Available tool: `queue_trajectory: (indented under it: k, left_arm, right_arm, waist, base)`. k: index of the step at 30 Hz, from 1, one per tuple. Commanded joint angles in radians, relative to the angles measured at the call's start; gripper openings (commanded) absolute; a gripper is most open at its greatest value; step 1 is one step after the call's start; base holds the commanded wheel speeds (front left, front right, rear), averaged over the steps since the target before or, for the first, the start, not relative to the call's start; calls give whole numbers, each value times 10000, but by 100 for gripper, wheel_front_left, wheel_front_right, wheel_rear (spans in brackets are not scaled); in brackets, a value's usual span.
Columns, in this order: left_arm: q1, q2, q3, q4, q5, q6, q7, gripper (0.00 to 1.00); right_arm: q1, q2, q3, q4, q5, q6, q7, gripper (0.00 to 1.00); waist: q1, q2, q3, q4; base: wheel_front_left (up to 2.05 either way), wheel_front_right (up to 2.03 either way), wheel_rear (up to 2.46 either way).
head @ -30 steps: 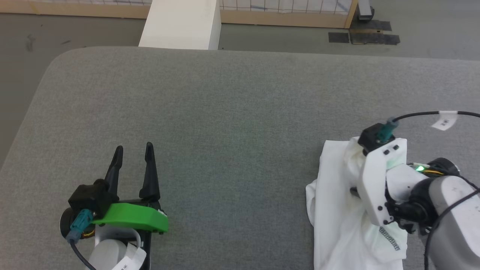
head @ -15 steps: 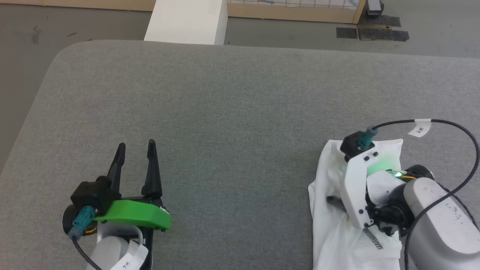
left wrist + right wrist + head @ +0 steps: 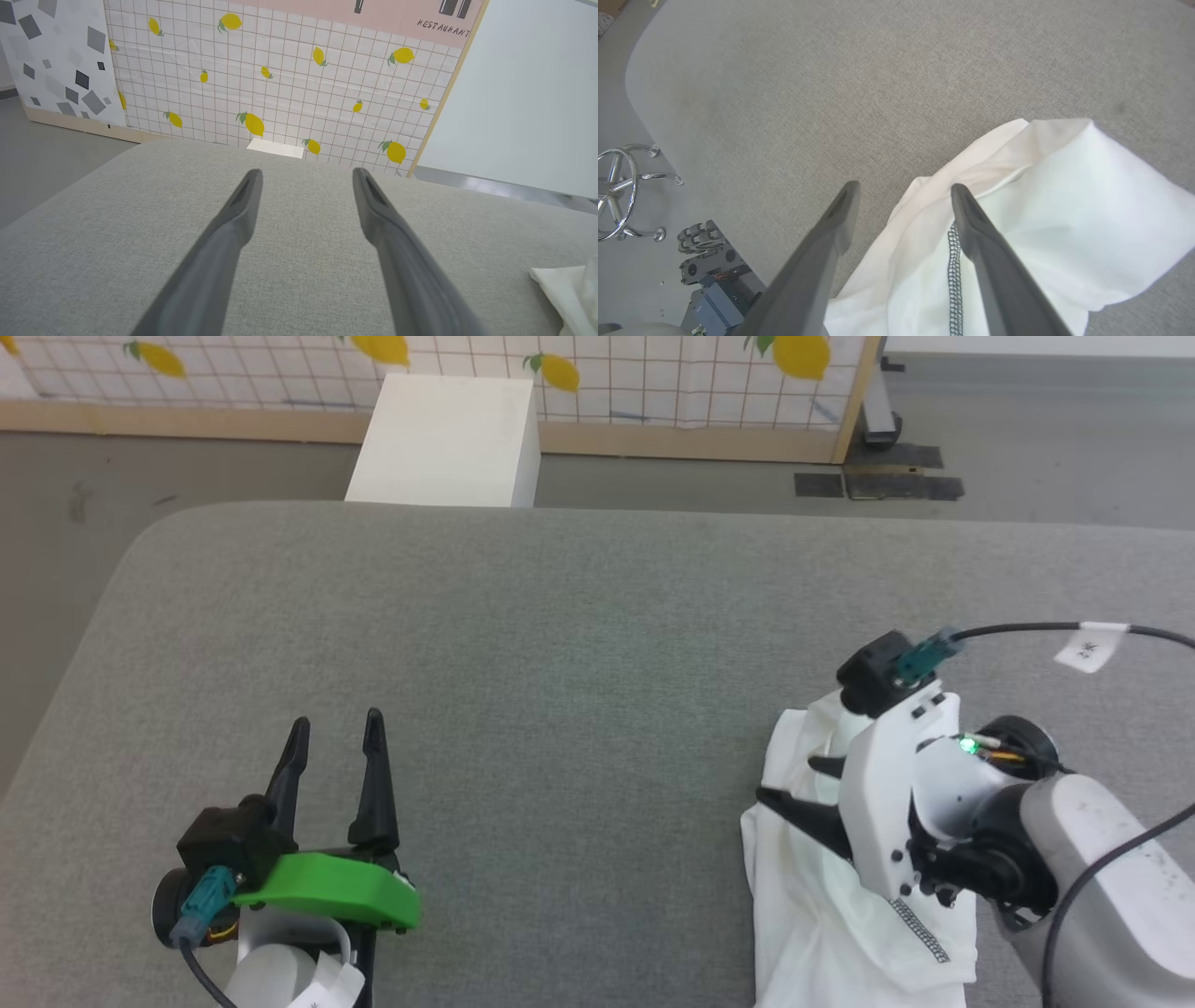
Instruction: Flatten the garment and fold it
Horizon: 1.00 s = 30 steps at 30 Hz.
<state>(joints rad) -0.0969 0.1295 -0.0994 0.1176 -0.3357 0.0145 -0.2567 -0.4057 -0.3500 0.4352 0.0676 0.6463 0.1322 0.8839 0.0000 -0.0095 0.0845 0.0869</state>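
Jaws apart: left gripper (image 3: 336, 718), right gripper (image 3: 904, 185) (two), one garment (image 3: 810, 907)

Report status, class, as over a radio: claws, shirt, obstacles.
Left claw open, idle over table. Right claw open above shirt, holding nothing. Shirt bunched at table's right. Box beyond table.

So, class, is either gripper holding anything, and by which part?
Nothing is held. The right gripper is open over the garment; the left gripper is open, away from it.
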Motion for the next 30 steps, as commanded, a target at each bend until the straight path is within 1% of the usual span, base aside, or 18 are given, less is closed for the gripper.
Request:
queue_trajectory:
  k: [1, 6, 11, 12, 13, 15, 16, 19, 20, 23, 30]
  left_arm:
    - [129, 103, 38, -27, -68, 38, 14, 100]
    - [213, 123, -3, -125, -91, 75, 55, 100]
    - [209, 117, -49, -204, -113, 113, 57, 100]
    - [203, 113, -59, -216, -114, 120, 56, 100]
    - [171, 100, -93, -266, -125, 134, 53, 100]
    - [135, 94, -116, -295, -130, 142, 52, 100]
    - [70, 88, -143, -333, -128, 150, 53, 100]
    - [-41, 84, -162, -359, -128, 166, 49, 100]
    - [-146, 79, -188, -364, -121, 164, 45, 100]
    - [-311, 56, -236, -337, -111, 161, 37, 100]
    - [-559, -14, -296, -234, -109, 138, 5, 100]
  right_arm:
    - [185, -31, -211, -266, 168, -15, -257, 100]
    - [599, -119, -1266, -976, 127, -15, -969, 100]
    - [1472, -58, -2888, -1189, -485, -15, -1185, 100]
    - [1655, -3, -3165, -1195, -649, -15, -1161, 100]
    - [2274, 232, -3973, -1169, -1350, -15, -983, 100]
    - [2579, 523, -4391, -1094, -1705, -15, -859, 100]
    - [2771, 783, -4650, -1003, -2092, -15, -765, 100]
    - [2828, 1150, -4776, -804, -2596, -15, -786, 100]
    - [2730, 1416, -4809, -583, -2835, -15, -878, 100]
    - [2492, 1635, -4637, -140, -3209, -15, -977, 100]
    - [1980, 1801, -4092, 857, -3751, -15, -971, 100]
  waist:
    - [0, 93, -226, -239]
    - [0, 93, -262, -404]
    - [0, 93, -173, -519]
    - [0, 93, -147, -532]
    - [0, 93, -8, -558]
    - [0, 93, 106, -564]
    - [0, 93, 267, -549]
    - [0, 93, 504, -530]
    - [0, 93, 686, -489]
    - [0, 93, 913, -416]
    - [0, 93, 1333, -268]
  base:
    - [0, 0, 0]
    - [0, 0, 0]
    - [0, 0, 0]
    - [0, 0, 0]
    - [0, 0, 0]
    - [0, 0, 0]
    - [0, 0, 0]
    - [0, 0, 0]
    - [0, 0, 0]
    - [0, 0, 0]
    - [0, 0, 0]
